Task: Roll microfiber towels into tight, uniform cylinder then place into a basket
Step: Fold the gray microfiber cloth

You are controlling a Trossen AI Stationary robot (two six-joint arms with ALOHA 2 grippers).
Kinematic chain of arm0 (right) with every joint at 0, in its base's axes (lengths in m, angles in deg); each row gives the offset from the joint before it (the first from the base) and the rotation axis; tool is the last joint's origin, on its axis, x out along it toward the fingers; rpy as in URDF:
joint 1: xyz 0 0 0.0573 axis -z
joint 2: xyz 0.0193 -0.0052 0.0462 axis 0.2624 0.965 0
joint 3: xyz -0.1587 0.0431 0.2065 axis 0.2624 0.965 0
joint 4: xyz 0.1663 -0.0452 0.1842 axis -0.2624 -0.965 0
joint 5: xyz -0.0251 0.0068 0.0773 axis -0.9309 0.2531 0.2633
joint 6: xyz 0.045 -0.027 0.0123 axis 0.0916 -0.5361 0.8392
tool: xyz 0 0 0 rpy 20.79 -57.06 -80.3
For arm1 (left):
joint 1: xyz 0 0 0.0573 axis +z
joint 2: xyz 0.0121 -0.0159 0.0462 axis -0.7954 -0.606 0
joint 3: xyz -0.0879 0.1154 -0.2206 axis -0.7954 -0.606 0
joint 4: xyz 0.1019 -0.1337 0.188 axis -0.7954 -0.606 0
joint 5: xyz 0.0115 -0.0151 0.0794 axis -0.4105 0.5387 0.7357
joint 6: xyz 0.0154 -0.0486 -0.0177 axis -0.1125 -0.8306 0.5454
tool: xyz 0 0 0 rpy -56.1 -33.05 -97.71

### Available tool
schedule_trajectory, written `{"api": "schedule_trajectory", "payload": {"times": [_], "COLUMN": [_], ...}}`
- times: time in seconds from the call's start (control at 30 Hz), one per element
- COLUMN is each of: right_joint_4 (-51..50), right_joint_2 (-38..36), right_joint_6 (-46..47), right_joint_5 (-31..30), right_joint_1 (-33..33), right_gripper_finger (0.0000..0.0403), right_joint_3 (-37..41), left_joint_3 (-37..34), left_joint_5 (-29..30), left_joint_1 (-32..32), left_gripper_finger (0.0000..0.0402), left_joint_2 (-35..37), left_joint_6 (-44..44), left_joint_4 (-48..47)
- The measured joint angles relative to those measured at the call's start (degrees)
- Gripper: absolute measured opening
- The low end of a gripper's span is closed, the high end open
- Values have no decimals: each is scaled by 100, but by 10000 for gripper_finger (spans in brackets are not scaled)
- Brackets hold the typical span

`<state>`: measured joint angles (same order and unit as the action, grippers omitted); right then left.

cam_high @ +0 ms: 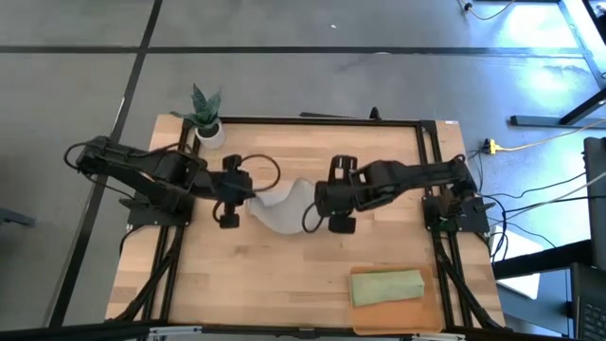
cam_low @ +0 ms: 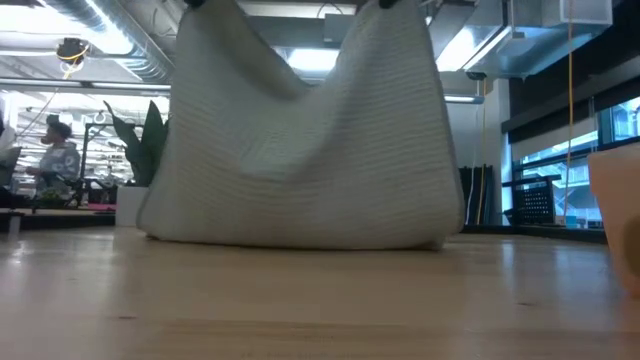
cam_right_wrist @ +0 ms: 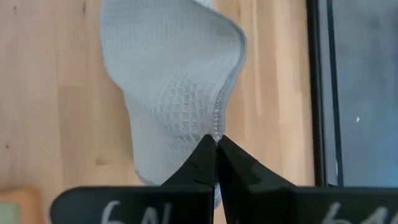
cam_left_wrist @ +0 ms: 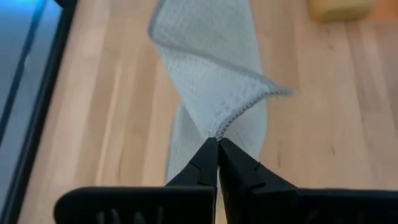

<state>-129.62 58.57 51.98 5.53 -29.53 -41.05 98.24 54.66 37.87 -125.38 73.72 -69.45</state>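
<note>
The light grey towel [cam_high: 280,206] hangs between my two grippers over the middle of the table; its lower edge [cam_low: 300,238] rests on the tabletop. My left gripper [cam_high: 248,197] is shut on the towel's left corner, my right gripper [cam_high: 320,195] on its right corner. The sage green towel [cam_high: 386,286] lies rolled in the orange-brown basket [cam_high: 431,301] at the near right. My left gripper pinches a stitched corner of the grey towel [cam_left_wrist: 219,127] between its two fingertips. The cloth hangs below the fingers and sags toward the other gripper. My right gripper pinches the towel's other stitched corner [cam_right_wrist: 216,132] between its two fingertips. The cloth hangs below, its bottom on the table.
A small white plant pot [cam_high: 208,128] stands at the far left corner. The black frame rails [cam_high: 428,161] run along the table's sides. Bare wood lies near the front edge, left of the basket.
</note>
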Motion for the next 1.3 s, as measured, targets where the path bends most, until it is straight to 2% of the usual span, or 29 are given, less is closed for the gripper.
{"api": "schedule_trajectory", "payload": {"times": [0.07,0.2,0.33,0.4,0.63,0.9,1.1,1.3], "right_joint_4": [-17,-4,-8,-9,4,107,705,1536], "right_joint_2": [0,-13,-32,-33,-76,-361,-484,-575], "right_joint_6": [98,270,261,242,-289,-1073,-2013,-2699], "right_joint_5": [-63,-676,-1361,-1529,-1808,-2014,-2008,-1875], "right_joint_1": [-66,-73,150,307,856,1535,2033,2547], "right_gripper_finger": [7,7,7,7,7,7,7,7], "right_joint_3": [45,48,48,48,48,-428,-829,-885], "left_joint_3": [0,0,0,0,74,1070,1503,1422], "left_joint_5": [156,1038,1899,2150,2214,2276,2152,1999], "left_joint_1": [-106,-137,67,220,792,1610,2202,2793], "left_gripper_finger": [0,0,0,0,0,0,0,0], "left_joint_2": [0,30,39,42,127,144,138,70], "left_joint_6": [-85,-105,-201,-229,353,1037,1635,1820], "left_joint_4": [67,181,207,350,967,974,954,962]}}
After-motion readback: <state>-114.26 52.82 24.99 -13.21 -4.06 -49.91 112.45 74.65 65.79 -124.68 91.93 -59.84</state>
